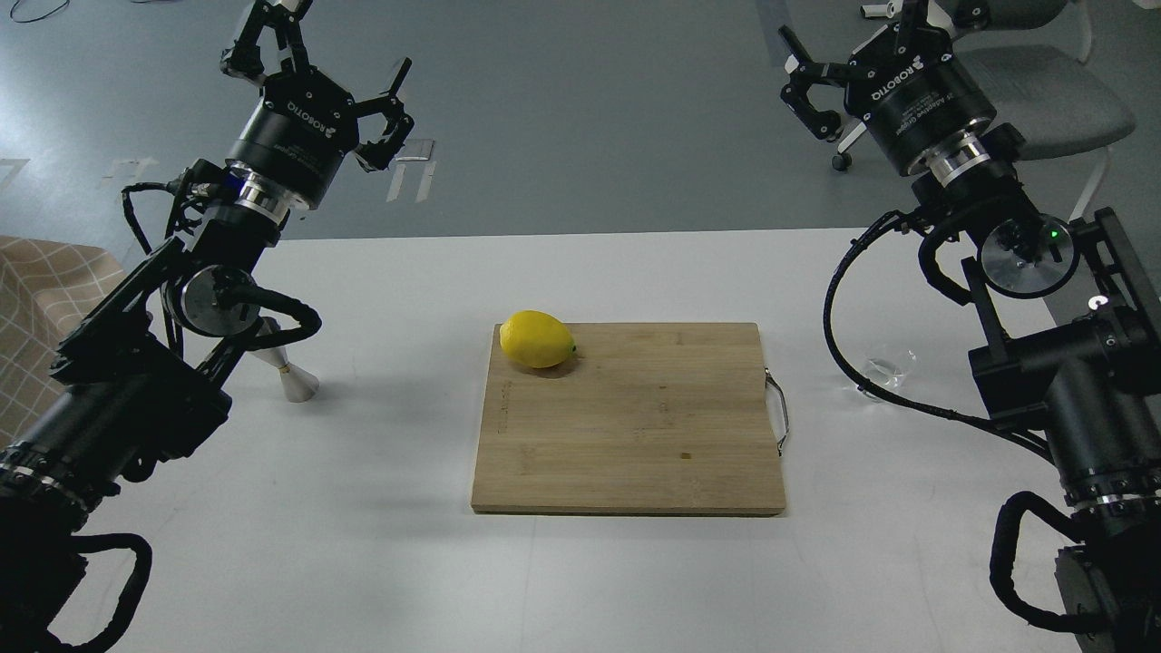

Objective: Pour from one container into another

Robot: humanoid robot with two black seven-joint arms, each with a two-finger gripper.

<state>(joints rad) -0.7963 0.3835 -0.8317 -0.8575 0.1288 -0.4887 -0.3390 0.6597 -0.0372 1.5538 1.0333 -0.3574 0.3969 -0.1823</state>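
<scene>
I am holding both grippers raised, open and empty; my right gripper (821,77) is hanging in the upper right, nearer the glass cup (887,372) at right of centre, while my left gripper (317,63) is hanging above the steel jigger (292,376) at left.

Lemon (537,338) on board (635,426); jigger (292,376) left, apparently glass cup (887,372) right.

Bright, even overhead light — the white table (580,580) nears glare, sharp throughout. Soft shadows sit under the lemon (537,338) and along the board's (635,426) lower edge. The glass cup (887,372) at right almost vanishes — only faint glints.
</scene>
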